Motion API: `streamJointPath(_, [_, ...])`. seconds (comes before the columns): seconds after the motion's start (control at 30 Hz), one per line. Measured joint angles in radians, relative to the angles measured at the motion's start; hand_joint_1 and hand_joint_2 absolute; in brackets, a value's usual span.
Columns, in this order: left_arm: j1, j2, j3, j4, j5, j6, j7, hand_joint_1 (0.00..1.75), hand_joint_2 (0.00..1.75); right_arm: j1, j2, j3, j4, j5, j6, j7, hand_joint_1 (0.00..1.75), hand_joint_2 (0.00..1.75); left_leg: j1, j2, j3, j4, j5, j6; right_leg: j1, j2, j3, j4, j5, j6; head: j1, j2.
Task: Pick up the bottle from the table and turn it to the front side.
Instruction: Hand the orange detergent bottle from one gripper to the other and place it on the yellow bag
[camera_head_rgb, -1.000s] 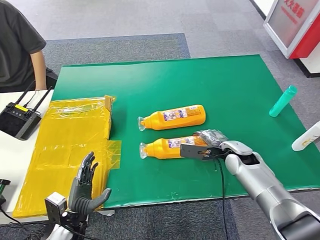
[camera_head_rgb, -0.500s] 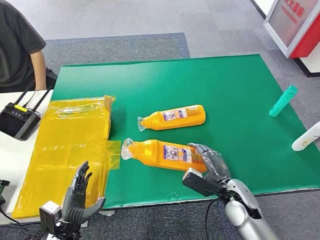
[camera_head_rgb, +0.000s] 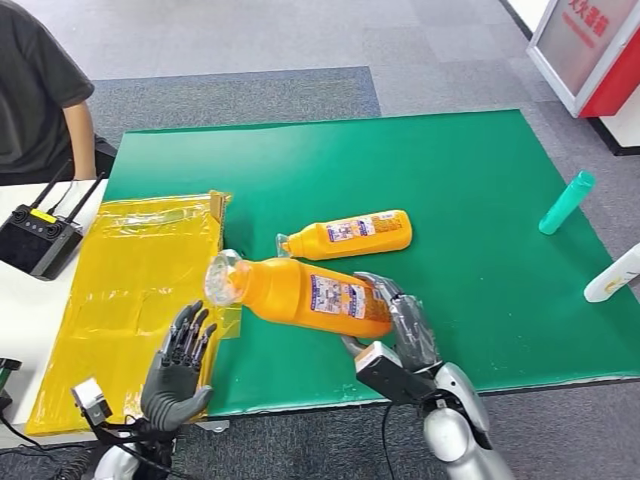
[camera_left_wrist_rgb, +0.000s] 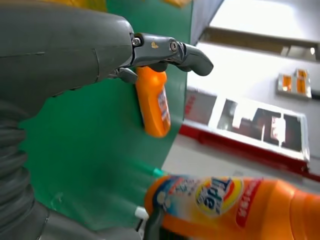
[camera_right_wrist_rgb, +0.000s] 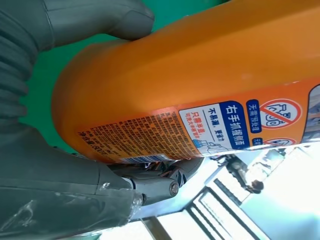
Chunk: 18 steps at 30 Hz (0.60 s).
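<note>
My right hand (camera_head_rgb: 400, 335) grips the base end of an orange bottle (camera_head_rgb: 302, 293) and holds it above the green mat (camera_head_rgb: 468, 180), clear cap pointing left. Up close, the right wrist view has the bottle (camera_right_wrist_rgb: 196, 85) with its printed back label facing the camera and the hand (camera_right_wrist_rgb: 56, 195) wrapped around it. A second orange bottle (camera_head_rgb: 349, 234) lies flat on the mat just behind. At the table's near left edge my left hand (camera_head_rgb: 177, 365) is raised and open, fingers spread, below the held bottle's cap. In the left wrist view the held bottle (camera_left_wrist_rgb: 234, 205) crosses near the hand (camera_left_wrist_rgb: 75, 45).
A box wrapped in yellow tape covers the table's left part. A teal bottle (camera_head_rgb: 566, 201) and a white bottle (camera_head_rgb: 613, 275) lie at the mat's right edge. A black controller (camera_head_rgb: 38, 238) sits on a white table at far left, beside a seated person (camera_head_rgb: 34, 85).
My right hand has lifted the near orange bottle off the mat and carried it left and toward me. My left hand has risen a little toward the bottle's cap.
</note>
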Motion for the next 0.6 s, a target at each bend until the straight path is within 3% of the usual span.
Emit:
streamJointPath(0.23, [-0.046, 0.038, -0.103, 0.002, 0.039, -0.030, 0.007, 0.00, 1.75, -0.010, 0.051, 0.058, 0.094, 0.071, -0.057, -0.041, 1.75, 1.75, 0.000, 0.000, 0.000, 0.000, 0.000, 0.000, 0.000, 0.000, 0.000, 0.000, 0.000, 0.000, 0.000, 0.000])
streamJointPath(0.6, [-0.071, 0.063, -0.175, -0.027, 0.099, -0.004, 0.057, 0.00, 1.75, -0.008, 0.076, 0.098, 0.180, 0.096, -0.103, -0.054, 1.75, 1.75, 0.000, 0.000, 0.000, 0.000, 0.000, 0.000, 0.000, 0.000, 0.000, 0.000, 0.000, 0.000, 0.000, 0.000])
